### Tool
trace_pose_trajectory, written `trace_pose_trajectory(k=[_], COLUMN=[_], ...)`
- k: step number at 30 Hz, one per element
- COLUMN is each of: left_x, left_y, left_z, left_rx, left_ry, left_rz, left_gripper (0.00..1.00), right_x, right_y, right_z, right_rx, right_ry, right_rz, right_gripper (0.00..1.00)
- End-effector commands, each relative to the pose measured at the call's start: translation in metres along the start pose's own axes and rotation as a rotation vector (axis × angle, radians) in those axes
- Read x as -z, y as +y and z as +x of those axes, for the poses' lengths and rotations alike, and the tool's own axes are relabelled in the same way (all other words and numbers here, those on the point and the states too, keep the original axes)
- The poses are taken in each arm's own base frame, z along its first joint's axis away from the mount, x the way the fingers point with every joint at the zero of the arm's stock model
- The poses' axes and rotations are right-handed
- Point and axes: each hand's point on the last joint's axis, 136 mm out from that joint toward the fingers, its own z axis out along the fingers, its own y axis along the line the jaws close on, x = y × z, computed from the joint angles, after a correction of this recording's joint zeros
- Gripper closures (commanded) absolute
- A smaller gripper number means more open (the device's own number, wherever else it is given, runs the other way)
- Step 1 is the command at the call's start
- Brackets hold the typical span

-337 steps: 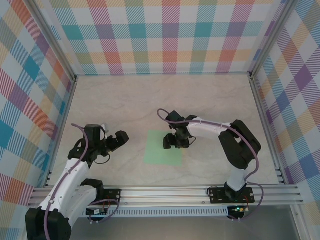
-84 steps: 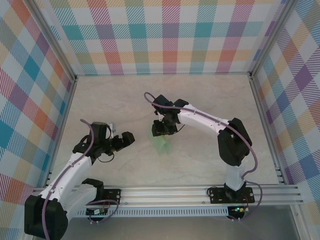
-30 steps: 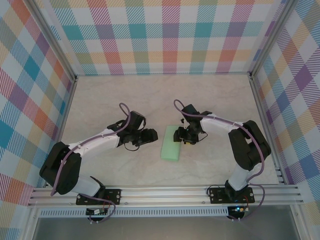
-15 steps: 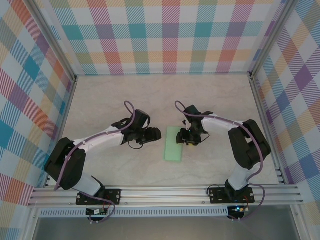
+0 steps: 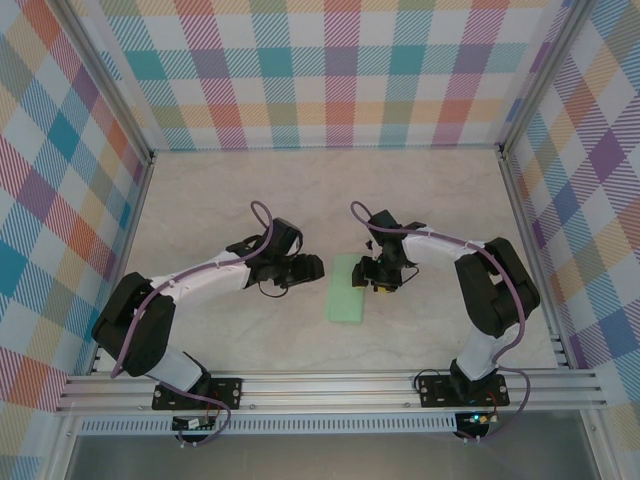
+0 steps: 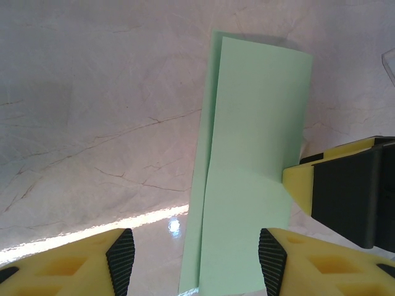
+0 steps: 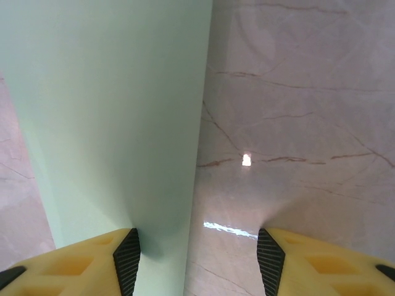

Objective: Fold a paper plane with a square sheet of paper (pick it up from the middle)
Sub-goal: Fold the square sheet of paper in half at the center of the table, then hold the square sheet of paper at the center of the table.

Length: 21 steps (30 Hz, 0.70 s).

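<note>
The paper plane [image 5: 348,288] is at this stage a pale mint-green sheet folded once into a long, narrow rectangle. It lies flat on the marbled table [image 5: 240,210], between the two arms. Treat the material as very light, thin and limp: it probably bends under its own weight if lifted by one end, slides easily on the smooth surface, and takes any unintended crease permanently. The left wrist view shows the upper layer [image 6: 253,154] set slightly off the lower one along the long left side, so the layers are likely to part if only one is caught. Take hold at the middle of a long edge and pinch both layers together, or press down on the flat face to pin it. The left gripper [image 5: 312,268] is just beside the left long edge, its jaws apart and holding nothing. In its own view the near end of the paper lies ahead of the open fingertips [image 6: 120,259], towards the right one. The right gripper [image 5: 377,272] is at the opposite long edge, jaws also apart. One of its fingers [image 7: 126,259] is over the paper and the other over bare table, and a yellow finger [image 6: 299,185] meets the right edge. Whether it presses down cannot be told.
</note>
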Motion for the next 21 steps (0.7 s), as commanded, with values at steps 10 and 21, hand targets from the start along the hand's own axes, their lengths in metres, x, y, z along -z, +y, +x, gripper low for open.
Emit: trace_pose_trajectory(k=[10, 21], left_x=[-0.003, -0.005], left_y=[-0.010, -0.011], left_z=[-0.003, -0.002], left_rx=[-0.002, -0.005], left_ry=[-0.001, 0.008], left_rz=[0.007, 0.008], left_gripper=[0.45, 0.46], right_x=[0.009, 0.009], right_y=[0.017, 0.014], right_z=[-0.011, -0.013], right_rx=[-0.019, -0.016], right_ry=[-0.028, -0.020], right_rz=[-0.064, -0.026], right_gripper=[0.41, 0.39])
